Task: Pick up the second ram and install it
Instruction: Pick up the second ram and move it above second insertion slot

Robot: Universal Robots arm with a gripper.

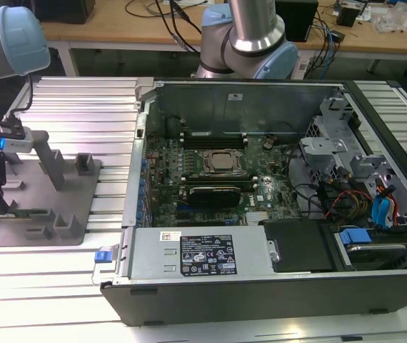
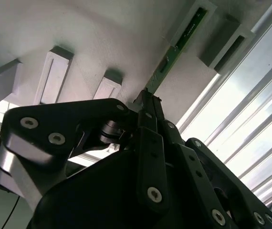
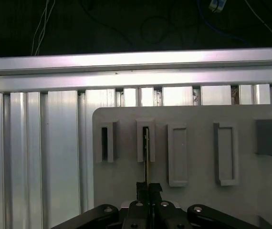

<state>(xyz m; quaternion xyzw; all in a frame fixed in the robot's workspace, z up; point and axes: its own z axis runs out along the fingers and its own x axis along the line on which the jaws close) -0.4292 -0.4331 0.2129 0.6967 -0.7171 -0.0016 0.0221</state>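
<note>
While my gripper (image 3: 149, 187) is pressed together on the middle of the second ram (image 2: 176, 47), the stick's far end sits inside its grey holder (image 3: 140, 143) on the fixture plate (image 3: 250, 191). In both wrist views the thin green board runs edge-on from my fingertips straight into that holder. I judge the pick to be at the grasp, with the lift not yet made. An empty holder (image 3: 98, 143) stands just beside the occupied one, and other grey blocks sit further along the plate. The plate rests on the ribbed aluminium surface (image 3: 31, 157), well apart from the open computer case (image 1: 225, 93), where the black memory slots (image 1: 214, 136) lie beside the processor (image 1: 223, 163).

My worry is the hold itself. I pinch the stick near its middle, so about half its length hangs beyond my fingertips on each side. If I pull at an angle to the holder's walls, the board could bind, drag the plate along, or twist within my pinch. A stick that has pivoted in the grip would later meet its slot crooked, and pressing it down then could jam it or strain the board. I cannot tell how deep the far end is seated, so I cannot judge how long a straight pull it needs.
</note>
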